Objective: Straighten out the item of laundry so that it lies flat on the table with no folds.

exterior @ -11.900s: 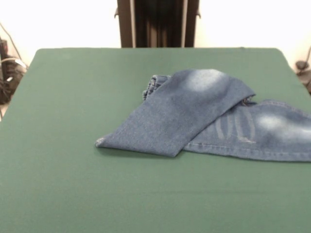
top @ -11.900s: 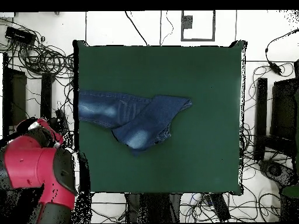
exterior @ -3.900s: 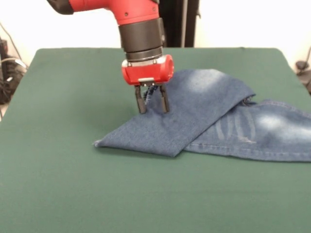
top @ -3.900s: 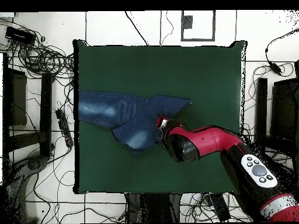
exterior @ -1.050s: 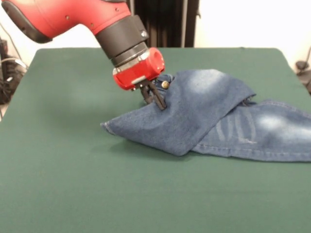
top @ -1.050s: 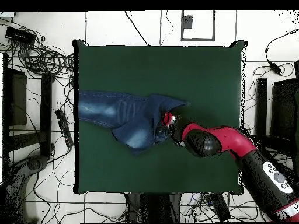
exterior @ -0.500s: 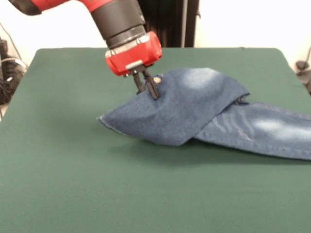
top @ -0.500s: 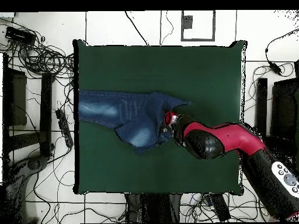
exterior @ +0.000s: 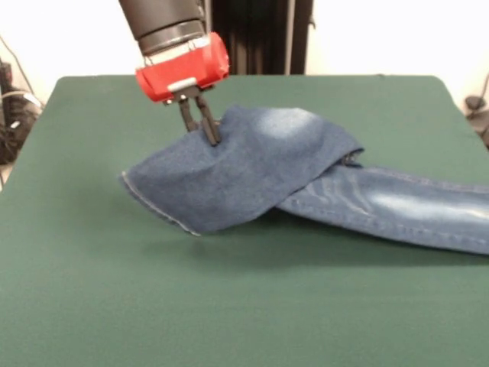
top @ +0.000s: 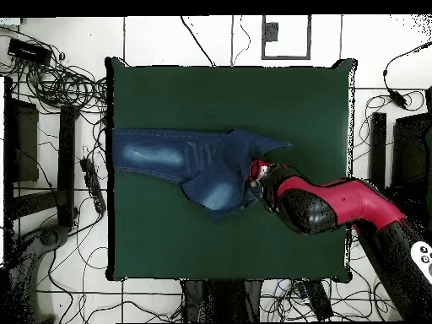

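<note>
Green felt covers the worktop (exterior: 92,290), where the jeans (exterior: 252,172), soft and limp but weighty, are pinched at the folded-over leg's upper edge by the clenched gripper (exterior: 200,122) and lifted, hem drooping, the other leg trailing flat.

A dark green felt-covered table (exterior: 84,306) is carrying small blue denim jeans (exterior: 397,206), one leg lying flat.

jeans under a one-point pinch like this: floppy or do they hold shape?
Likely floppy: the jeans drape in a tent from where the claw pinches them, the hem sagging.
Probably some body, since the lifted fold holds a smooth curve.
The leg trailing on the table will likely drag rather than slide freely.
</note>
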{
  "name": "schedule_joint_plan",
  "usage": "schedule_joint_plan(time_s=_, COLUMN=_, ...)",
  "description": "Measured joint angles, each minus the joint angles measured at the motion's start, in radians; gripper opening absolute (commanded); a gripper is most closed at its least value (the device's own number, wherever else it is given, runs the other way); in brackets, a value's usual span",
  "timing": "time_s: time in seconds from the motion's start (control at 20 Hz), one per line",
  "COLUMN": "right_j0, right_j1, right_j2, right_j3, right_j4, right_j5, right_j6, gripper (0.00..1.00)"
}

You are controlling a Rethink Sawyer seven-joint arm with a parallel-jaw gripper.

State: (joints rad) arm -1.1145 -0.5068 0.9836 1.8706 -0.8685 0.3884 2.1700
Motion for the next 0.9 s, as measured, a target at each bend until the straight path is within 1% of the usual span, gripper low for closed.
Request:
schedule_joint_plan(time_s=0.15, right_j0=-0.011, right_j1=0.006, right_j2=-0.010, right_j3=0.000, right_j4=-0.004, right_j5=-0.001, right_j6=0.000, gripper=0.00)
schedule_joint_plan(time_s=0.2, right_j0=-0.013, right_j1=0.011, right_j2=-0.015, right_j3=0.000, right_j4=-0.006, right_j5=-0.001, right_j6=0.000, gripper=1.00)
schedule_joint_plan(time_s=0.55, right_j0=-0.016, right_j1=0.003, right_j2=-0.036, right_j3=0.000, right_j4=-0.036, right_j5=-0.026, right_j6=0.000, gripper=1.00)
schedule_joint_plan(time_s=0.9, right_j0=-0.015, right_j1=-0.018, right_j2=-0.055, right_j3=-0.006, right_j4=-0.041, right_j5=-0.038, right_j6=0.000, gripper=1.00)
